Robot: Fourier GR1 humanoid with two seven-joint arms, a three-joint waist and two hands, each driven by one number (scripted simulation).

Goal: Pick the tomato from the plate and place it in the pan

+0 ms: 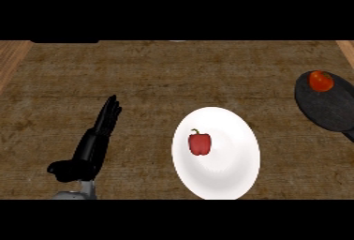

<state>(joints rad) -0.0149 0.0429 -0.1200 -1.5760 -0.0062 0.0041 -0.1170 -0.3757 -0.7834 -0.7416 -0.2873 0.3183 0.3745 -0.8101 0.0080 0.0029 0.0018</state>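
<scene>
A red tomato (320, 81) lies in the dark pan (332, 110) at the right edge of the head view, near the pan's far rim. The white plate (228, 176) sits in the lower middle and carries a red bell pepper (200, 143) with a green stem. My left hand (97, 140) rests at the lower left with straight fingers pointing up, well left of the plate and holding nothing. My right hand does not show in this view.
The counter's top is dark brown wood grain, with lighter wooden edges at the far left (10, 61) and the top right corner. The pan's handle runs off the right edge of the view.
</scene>
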